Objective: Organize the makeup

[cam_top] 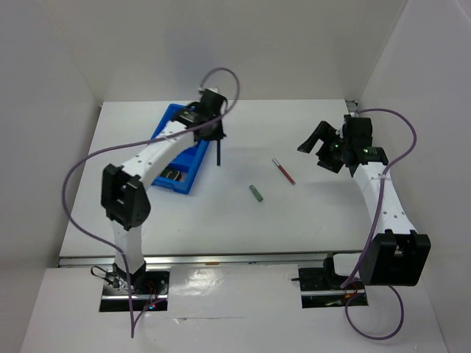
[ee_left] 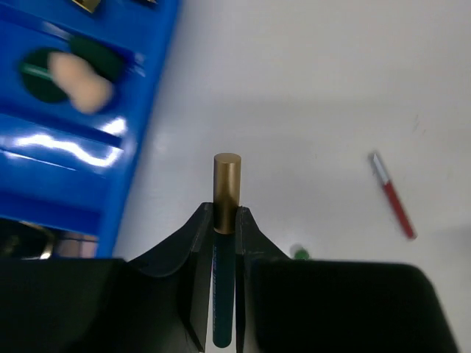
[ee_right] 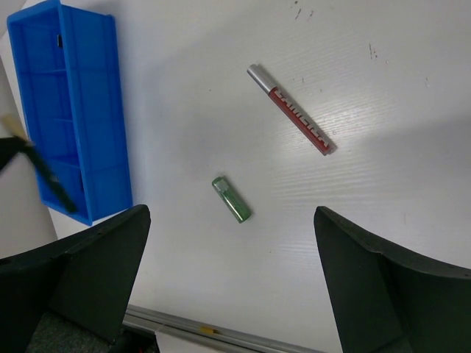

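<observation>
While my left jaws are pinching the dark pencil just behind its gold cap, I am judging it light, stiff and slick, best gripped mid-barrel. It is hanging over the counter just beside the blue tray. My right jaws are standing spread above the green cylinder and the red pencil, whose lettering is proving too small to read.
</observation>
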### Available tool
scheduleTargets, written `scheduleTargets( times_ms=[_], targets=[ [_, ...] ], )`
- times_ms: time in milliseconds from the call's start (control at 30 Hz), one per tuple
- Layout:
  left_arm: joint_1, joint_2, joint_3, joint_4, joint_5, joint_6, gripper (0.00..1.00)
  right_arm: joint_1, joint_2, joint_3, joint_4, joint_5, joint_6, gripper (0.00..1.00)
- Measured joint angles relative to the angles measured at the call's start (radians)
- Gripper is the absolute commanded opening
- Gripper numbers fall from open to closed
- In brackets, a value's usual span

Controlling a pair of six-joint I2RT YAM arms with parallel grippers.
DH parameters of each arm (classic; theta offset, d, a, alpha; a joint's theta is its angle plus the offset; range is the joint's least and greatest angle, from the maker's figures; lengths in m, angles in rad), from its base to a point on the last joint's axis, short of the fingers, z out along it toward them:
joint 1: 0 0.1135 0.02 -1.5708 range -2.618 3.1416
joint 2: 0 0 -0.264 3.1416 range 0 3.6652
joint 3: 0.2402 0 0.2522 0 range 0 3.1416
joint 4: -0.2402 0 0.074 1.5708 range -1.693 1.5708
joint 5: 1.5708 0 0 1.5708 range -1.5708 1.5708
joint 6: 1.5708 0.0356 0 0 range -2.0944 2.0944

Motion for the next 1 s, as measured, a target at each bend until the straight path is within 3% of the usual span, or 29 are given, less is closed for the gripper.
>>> scheduleTargets(
  times_ms=[167,500,1000],
  targets=[
    [0.186,-0.173,-0.063,0.032,-0.022,-0.090,0.00,0.000,0.000,-0.006,0.003,-0.010,0.000,1.00],
    [0.343,-0.251,-0.439,0.116,0.004,-0.399,0.00,0.000,0.000,-0.016,0.007,-0.021,0.000,1.00],
    [0.446,-0.256,-0.529,0.252,-0.048,-0.642,0.00,0.000,0.002,-0.016,0.007,-0.024,0.000,1.00]
  ],
)
